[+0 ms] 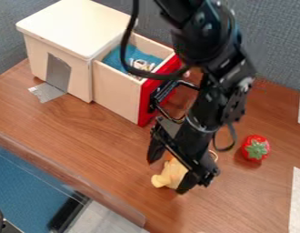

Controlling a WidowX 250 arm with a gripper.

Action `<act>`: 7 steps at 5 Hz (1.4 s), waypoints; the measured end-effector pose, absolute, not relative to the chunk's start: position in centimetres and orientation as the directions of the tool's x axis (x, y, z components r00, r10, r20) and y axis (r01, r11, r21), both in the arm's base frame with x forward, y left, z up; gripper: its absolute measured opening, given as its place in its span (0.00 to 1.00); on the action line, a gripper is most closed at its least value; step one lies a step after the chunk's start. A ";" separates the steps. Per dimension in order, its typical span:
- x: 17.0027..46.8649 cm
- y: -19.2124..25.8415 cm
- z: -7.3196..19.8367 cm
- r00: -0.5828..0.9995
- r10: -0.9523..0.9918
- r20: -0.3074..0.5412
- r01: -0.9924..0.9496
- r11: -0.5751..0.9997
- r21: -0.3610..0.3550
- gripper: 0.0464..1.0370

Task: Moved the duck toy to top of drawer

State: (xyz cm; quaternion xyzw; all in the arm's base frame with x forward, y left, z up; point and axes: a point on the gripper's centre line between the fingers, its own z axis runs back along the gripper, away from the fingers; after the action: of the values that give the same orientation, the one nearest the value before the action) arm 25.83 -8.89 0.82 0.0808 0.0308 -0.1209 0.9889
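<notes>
Duck toy (172,175) on wooden surface (104,132), between the jaws, closer to the lower-right finger (187,182). Jaws apart; contact unclear. Likely next: close across body, lift toward drawer unit's top (79,22), upper left.

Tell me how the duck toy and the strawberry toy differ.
The duck toy is pale yellow; the strawberry toy is red with a green top. The gripper partly covers the duck toy, while the strawberry toy lies clear of it. Both are outside the drawer.
</notes>
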 end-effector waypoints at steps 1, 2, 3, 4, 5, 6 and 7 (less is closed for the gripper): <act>26.6 -8.0 0.5 0.977 -0.196 -0.081 0.207 0.963 0.173 0.90; 26.9 -7.5 0.6 0.979 -0.189 -0.073 0.200 0.959 0.202 0.61; 27.3 -7.0 0.9 0.984 -0.164 -0.069 0.174 0.963 0.204 0.31; 27.8 -6.5 1.3 0.985 -0.154 -0.073 0.166 0.965 0.205 0.10; 29.1 -6.1 2.8 0.989 -0.141 -0.033 0.145 0.970 0.193 0.01; 29.9 -5.8 3.7 0.992 -0.122 -0.028 0.125 0.977 0.174 0.00; 30.6 -5.7 5.1 0.993 -0.120 -0.016 0.122 0.981 0.154 0.00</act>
State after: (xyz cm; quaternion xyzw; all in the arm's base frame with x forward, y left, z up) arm 30.56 -5.69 5.10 0.0777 0.0034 -0.0608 0.9951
